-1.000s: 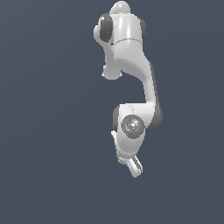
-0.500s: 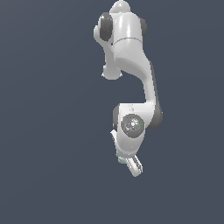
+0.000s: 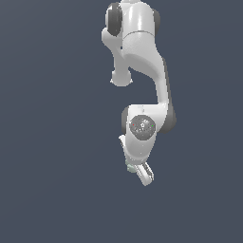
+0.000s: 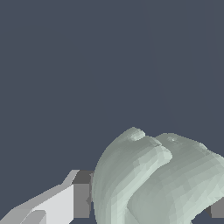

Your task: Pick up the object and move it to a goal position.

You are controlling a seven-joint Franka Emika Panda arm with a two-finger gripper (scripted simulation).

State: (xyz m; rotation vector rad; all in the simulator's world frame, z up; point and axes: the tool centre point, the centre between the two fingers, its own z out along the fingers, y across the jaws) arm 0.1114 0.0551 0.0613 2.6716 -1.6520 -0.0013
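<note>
Wrist view: object (image 4: 157, 179) clamped between the jaws
Exterior view: gripper (image 3: 138, 172) amid open dark surroundings; the object's long axis cannot be told

From the exterior view only a sliver of the object (image 3: 130, 167) peeks out beside the end effector (image 3: 142, 174); its prongs are too small to make out. In the wrist view its lower part and one finger (image 4: 217, 207) are cut off.

there is open room all around the arm (image 3: 142, 61); only the pale lump (image 4: 157, 179) fills the jaws.
</note>
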